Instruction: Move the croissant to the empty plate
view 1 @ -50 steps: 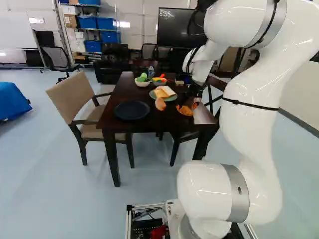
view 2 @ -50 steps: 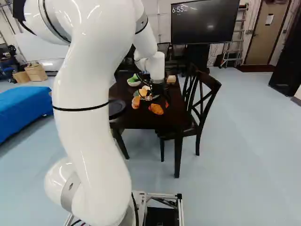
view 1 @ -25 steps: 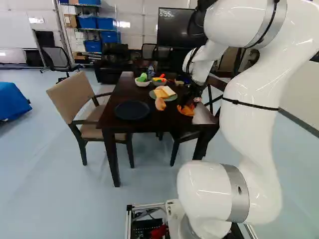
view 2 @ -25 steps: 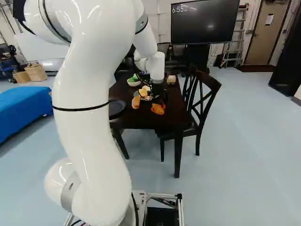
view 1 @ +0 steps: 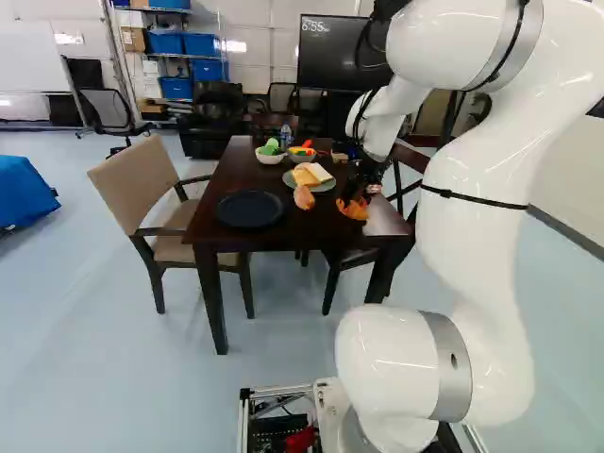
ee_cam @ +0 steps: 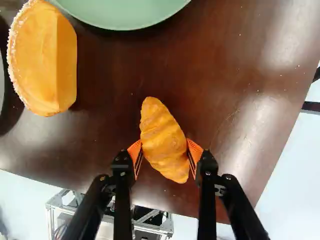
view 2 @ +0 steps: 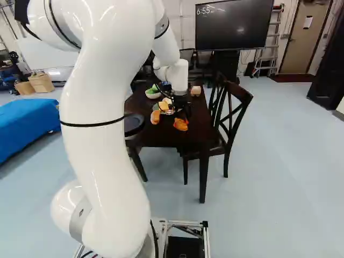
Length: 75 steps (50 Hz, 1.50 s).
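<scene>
The room had a pale blue floor (view 1: 104, 349). A big brown desk (view 1: 215, 181) stood there, with a tan chair (view 1: 123, 184) on one side and a dark chair (view 2: 231, 114) on the other. On the desk were a round black plate (view 1: 250, 209), a green plate (view 1: 326, 187) with bread (view 1: 307, 174) on it, and a white bowl (view 1: 270, 158) with green food in it. The hand (view 1: 359, 192) was clamped on the croissant (ee_cam: 164, 142) near the green plate. The croissant slanted a little, one tip pointing ahead, the other back.

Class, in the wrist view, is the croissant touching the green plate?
No, the croissant is between the pads of the claw, and dark tabletop separates it from the green plate.
</scene>
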### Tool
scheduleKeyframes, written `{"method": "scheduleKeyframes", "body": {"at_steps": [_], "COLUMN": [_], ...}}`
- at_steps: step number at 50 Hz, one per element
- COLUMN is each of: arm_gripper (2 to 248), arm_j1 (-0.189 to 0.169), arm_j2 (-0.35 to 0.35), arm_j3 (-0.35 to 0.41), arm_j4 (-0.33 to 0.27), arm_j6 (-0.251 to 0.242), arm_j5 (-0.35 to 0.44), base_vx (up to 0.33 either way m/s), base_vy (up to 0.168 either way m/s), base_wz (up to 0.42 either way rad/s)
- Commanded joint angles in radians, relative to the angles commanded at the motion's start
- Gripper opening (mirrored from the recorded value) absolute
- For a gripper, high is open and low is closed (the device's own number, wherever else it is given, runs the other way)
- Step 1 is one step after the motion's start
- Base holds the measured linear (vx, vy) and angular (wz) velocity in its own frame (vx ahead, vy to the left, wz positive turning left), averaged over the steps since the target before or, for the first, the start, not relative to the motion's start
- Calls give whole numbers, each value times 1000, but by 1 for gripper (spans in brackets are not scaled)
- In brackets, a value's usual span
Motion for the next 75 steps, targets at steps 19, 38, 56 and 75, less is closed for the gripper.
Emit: {"method": "scheduleKeyframes", "body": {"at_steps": [19,38,56,75], "arm_gripper": [129,129,129,129], "arm_j1": [0,18,81,149], "arm_j2": [0,28,60,124], "arm_j3": [0,-1,-20,-3], "arm_j4": [0,0,8,49], "arm_j6": [0,0,0,0], "arm_j5": [0,0,-35,-92], "base_vx": [0,0,0,0], "base_vy": [0,0,0,0], "base_wz": [0,0,0,0]}}
